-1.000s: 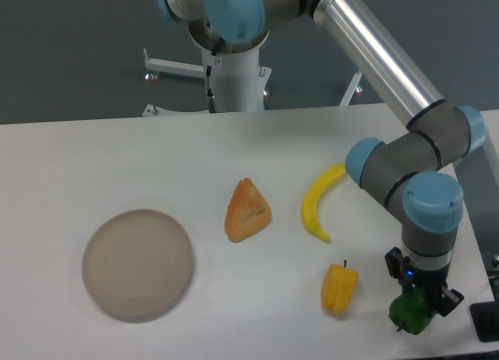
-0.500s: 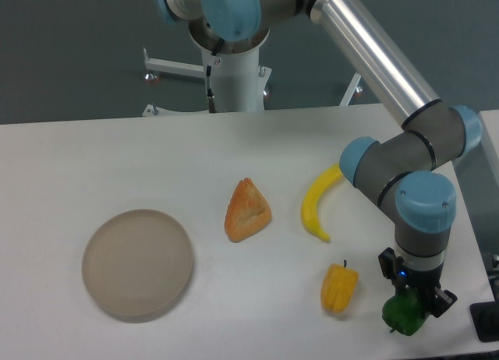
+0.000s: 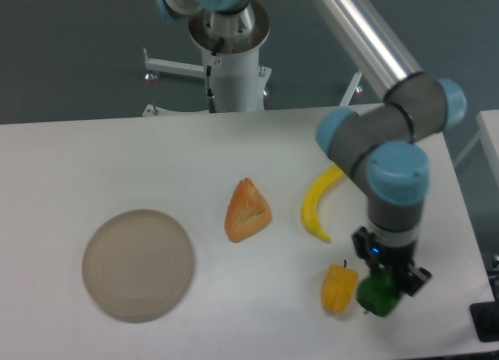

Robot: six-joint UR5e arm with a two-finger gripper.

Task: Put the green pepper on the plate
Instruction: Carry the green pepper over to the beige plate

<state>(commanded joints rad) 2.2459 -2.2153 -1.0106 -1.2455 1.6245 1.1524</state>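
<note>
The green pepper (image 3: 376, 295) is a small glossy dark-green lump at the front right, held between the fingers of my gripper (image 3: 383, 286), which is shut on it. It looks right beside the yellow pepper, but it hangs well above the table. The plate (image 3: 138, 263), round, flat and beige-grey, lies far to the left near the front edge with nothing on it.
A yellow-orange pepper (image 3: 339, 289) stands just left of the gripper. A banana (image 3: 318, 202) lies behind it, and an orange wedge of bread or pastry (image 3: 247, 210) sits mid-table. A dark object (image 3: 486, 322) is at the right edge.
The arm has swung left, carrying the green pepper from near the right front corner toward the yellow pepper.
</note>
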